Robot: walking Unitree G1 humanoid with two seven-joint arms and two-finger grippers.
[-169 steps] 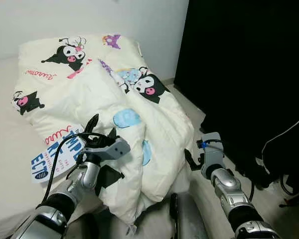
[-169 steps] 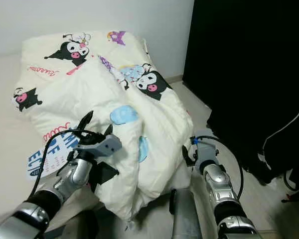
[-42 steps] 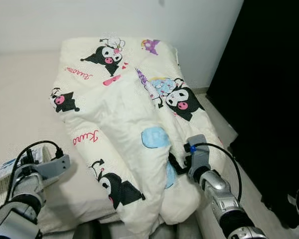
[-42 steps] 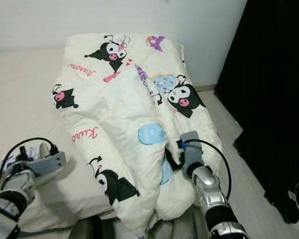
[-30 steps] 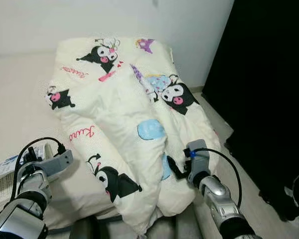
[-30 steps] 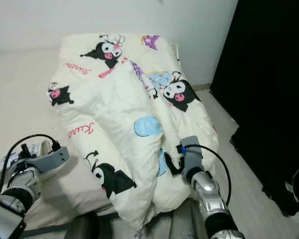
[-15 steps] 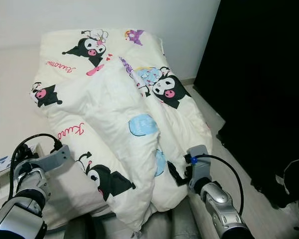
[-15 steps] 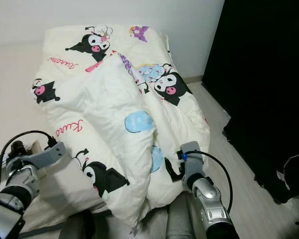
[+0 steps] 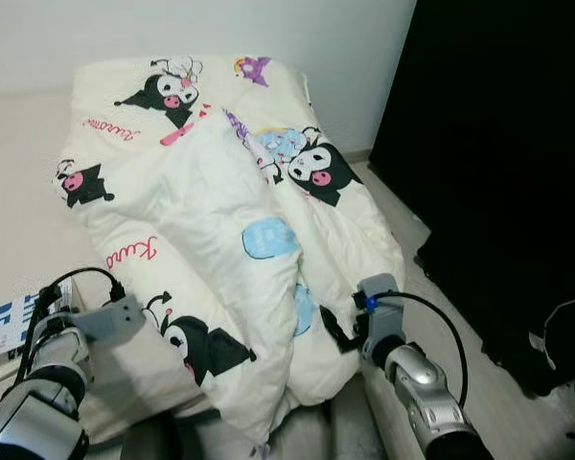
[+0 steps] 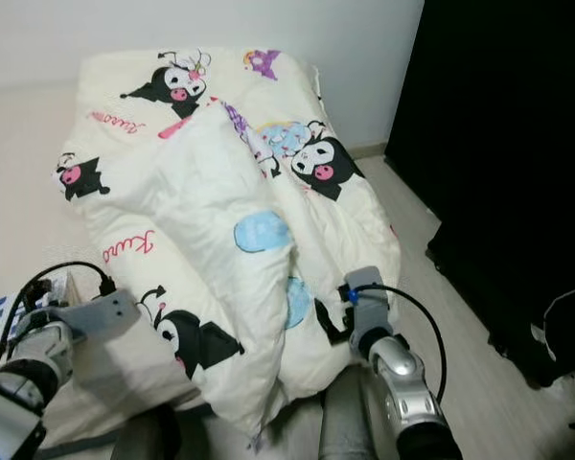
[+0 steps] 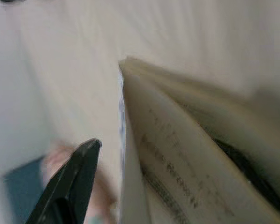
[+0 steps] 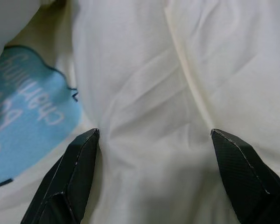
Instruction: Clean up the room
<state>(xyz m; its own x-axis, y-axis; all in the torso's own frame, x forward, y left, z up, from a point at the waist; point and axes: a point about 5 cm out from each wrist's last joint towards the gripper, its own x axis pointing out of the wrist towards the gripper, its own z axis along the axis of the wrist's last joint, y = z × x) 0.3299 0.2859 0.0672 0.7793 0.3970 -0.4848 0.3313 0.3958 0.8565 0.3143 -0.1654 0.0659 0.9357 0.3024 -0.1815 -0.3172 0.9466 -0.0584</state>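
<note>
A: Left eye view: the bed [image 9: 19,216] carries a cream cartoon-print duvet [image 9: 220,206], bunched in a ridge that runs from the wall end down toward the robot. Its near hem droops over the foot edge of the bed.

B: And the arms, relative to that duvet?

A: The right gripper [image 12: 154,175] is at the duvet's near right corner, fingers spread wide with cloth lying between the tips, pressed against the fabric but not yet pinching it. The left gripper [image 9: 53,309] sits off the duvet's left side, over bare mattress, next to a printed booklet [image 9: 2,321].

B: Is the left one holding the booklet?

A: I cannot tell. The left wrist view shows one black finger beside the booklet's [image 11: 177,163] pages, blurred, and the other finger shows only partly, between the pages.

B: So which arm is nearer the duvet?

A: The right, I'd judge; it is already in contact. The long axis runs away from the robot, so the hem lies straight ahead of that hand. A pinch there, then a pull, looks like the sensible next step.

B: Room to move?

A: To the duvet's right lies a narrow strip of floor [image 9: 417,278], then a dark curtain [image 9: 498,144]. To its left the mattress is open, which is the freer side for spreading.
</note>
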